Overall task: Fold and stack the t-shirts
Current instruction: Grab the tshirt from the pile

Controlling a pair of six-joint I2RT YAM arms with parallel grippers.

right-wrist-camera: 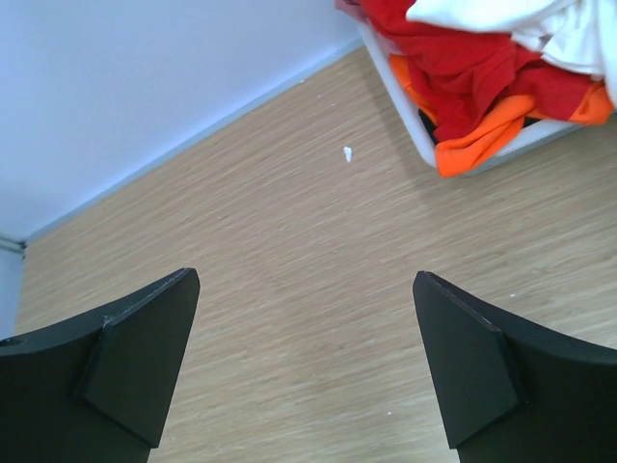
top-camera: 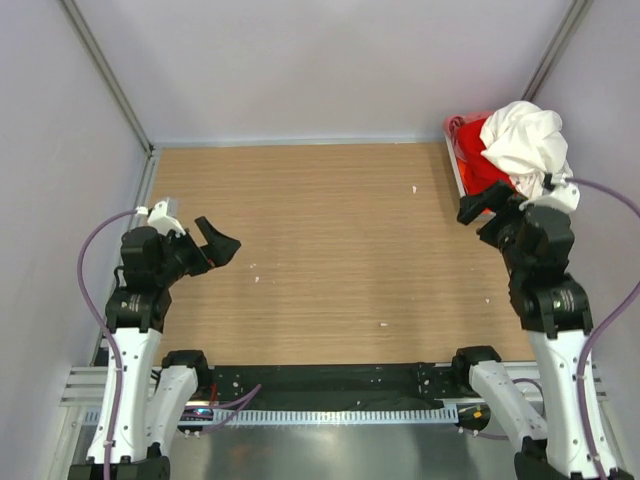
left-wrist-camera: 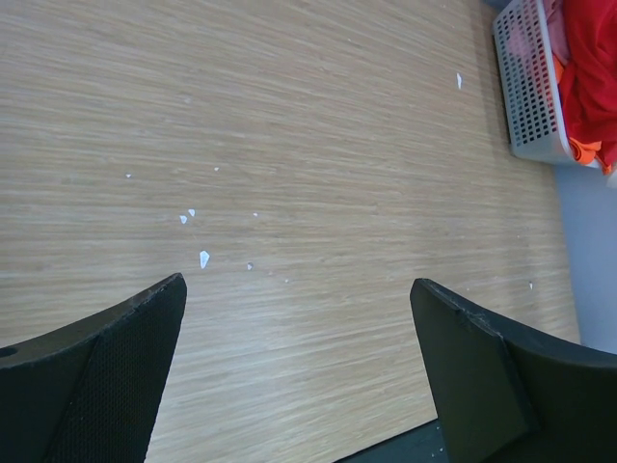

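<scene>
The t-shirts lie crumpled in a pale plastic tub (top-camera: 457, 160) at the table's far right. A white t-shirt (top-camera: 527, 142) sits on top of a red one (top-camera: 478, 160); in the right wrist view the white (right-wrist-camera: 501, 17), red (right-wrist-camera: 453, 58) and orange (right-wrist-camera: 482, 135) shirts show, the orange hanging over the tub's rim. My left gripper (top-camera: 222, 243) is open and empty over the left of the table. My right gripper (top-camera: 484, 203) is open and empty just in front of the tub, not touching the shirts.
The wooden table (top-camera: 340, 250) carries a few small white scraps (left-wrist-camera: 203, 258). Grey walls close in at the back and both sides. The perforated tub wall (left-wrist-camera: 528, 87) shows in the left wrist view at the upper right.
</scene>
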